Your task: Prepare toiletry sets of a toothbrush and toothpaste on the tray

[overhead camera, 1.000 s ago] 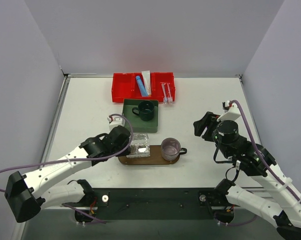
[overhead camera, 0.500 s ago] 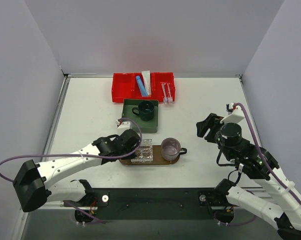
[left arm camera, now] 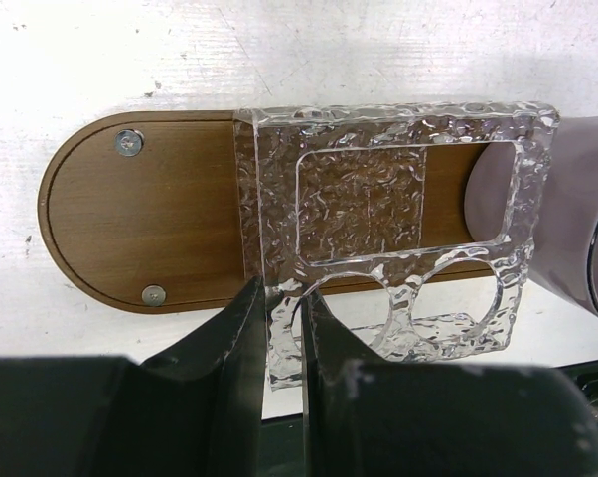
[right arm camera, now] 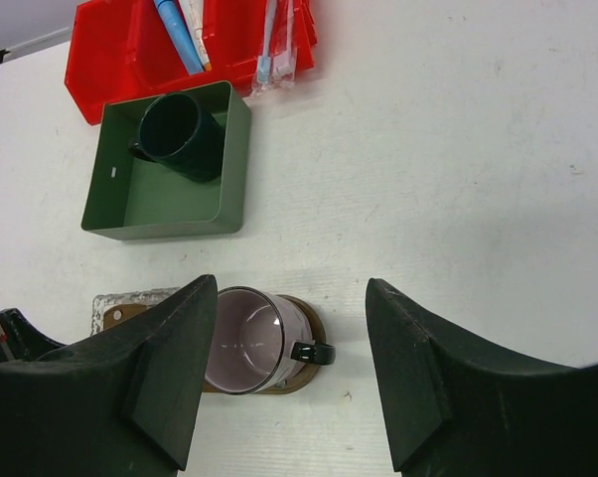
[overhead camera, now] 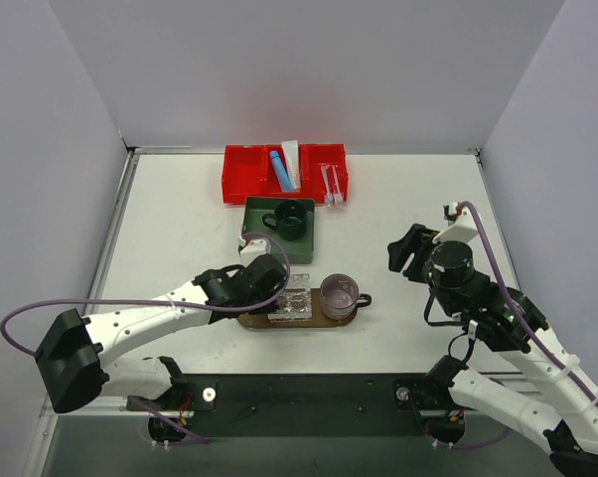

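The brown wooden tray point(overhead camera: 251, 320) point(left arm camera: 140, 214) lies in front of the arms. A clear textured plastic holder point(overhead camera: 295, 298) point(left arm camera: 378, 194) rests across it, just short of a pink mug point(overhead camera: 339, 295) point(right arm camera: 247, 338) on the tray's right end. My left gripper point(overhead camera: 278, 296) point(left arm camera: 286, 323) is shut on the holder's near edge. My right gripper point(overhead camera: 408, 250) point(right arm camera: 289, 293) hangs open to the right of the tray, holding nothing. The blue tube point(overhead camera: 278, 169) point(right arm camera: 178, 35), the white tube point(overhead camera: 291, 162) point(right arm camera: 196, 30) and the toothbrushes point(overhead camera: 330, 184) point(right arm camera: 274, 40) lie in the red bin.
The red divided bin point(overhead camera: 241, 177) point(right arm camera: 105, 60) stands at the back. Just in front of it is a green square box point(overhead camera: 262, 240) point(right arm camera: 155, 204) holding a dark mug point(overhead camera: 289, 219) point(right arm camera: 180, 134). White walls close in the table on three sides.
My left gripper has slid right along the tray with the clear holder, toward the pink mug. The right gripper has barely shifted.
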Available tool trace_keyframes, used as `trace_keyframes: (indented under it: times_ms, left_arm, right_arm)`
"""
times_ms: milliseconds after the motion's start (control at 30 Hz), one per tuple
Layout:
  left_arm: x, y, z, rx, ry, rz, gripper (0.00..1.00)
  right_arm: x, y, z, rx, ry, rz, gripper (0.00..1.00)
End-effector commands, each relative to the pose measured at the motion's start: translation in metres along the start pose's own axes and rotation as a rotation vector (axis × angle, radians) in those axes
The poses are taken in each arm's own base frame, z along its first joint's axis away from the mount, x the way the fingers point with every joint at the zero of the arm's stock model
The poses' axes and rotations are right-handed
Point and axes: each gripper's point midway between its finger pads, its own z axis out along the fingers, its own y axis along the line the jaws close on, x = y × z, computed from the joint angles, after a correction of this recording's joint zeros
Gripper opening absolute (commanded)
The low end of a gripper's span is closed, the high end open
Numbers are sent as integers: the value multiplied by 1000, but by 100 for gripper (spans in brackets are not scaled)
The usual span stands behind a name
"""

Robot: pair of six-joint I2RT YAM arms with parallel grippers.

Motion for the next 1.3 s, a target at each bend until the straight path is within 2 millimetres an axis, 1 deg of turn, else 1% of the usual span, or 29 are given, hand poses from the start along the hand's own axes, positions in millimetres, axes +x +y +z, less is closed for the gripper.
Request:
trace_keyframes:
  times_ms: [0, 167, 333, 800, 1133, 1167, 1233, 1267]
  left_arm:
    - [-16, -29, -5, 75, -40, -56, 0]
    - [-12, -32, -3, 75, -25, -56, 0]
    - [-8, -39, 0, 85, -12, -55, 0]
    - [-2, -39, 1, 69, -1, -38, 0]
    - [-5, -39, -2, 60, -8, -36, 0]
    - [-5, -39, -2, 58, -8, -35, 0]
    - [-5, -39, -2, 56, -6, -34, 4]
    - [-5, -38, -3, 53, -4, -35, 10]
  right_arm:
    - [0, -8, 4, 44, -8, -25, 57]
    - [0, -8, 5, 47, -9, -26, 57]
    - [2, -8, 6, 51, -4, -29, 57]
    - [4, -10, 6, 53, -2, -30, 57]
    - [4, -9, 5, 48, 0, -31, 59]
    - [4, -9, 5, 49, 1, -32, 59]
    - [5, -9, 5, 46, 3, -32, 59]
    - [5, -9, 5, 46, 3, -32, 59]
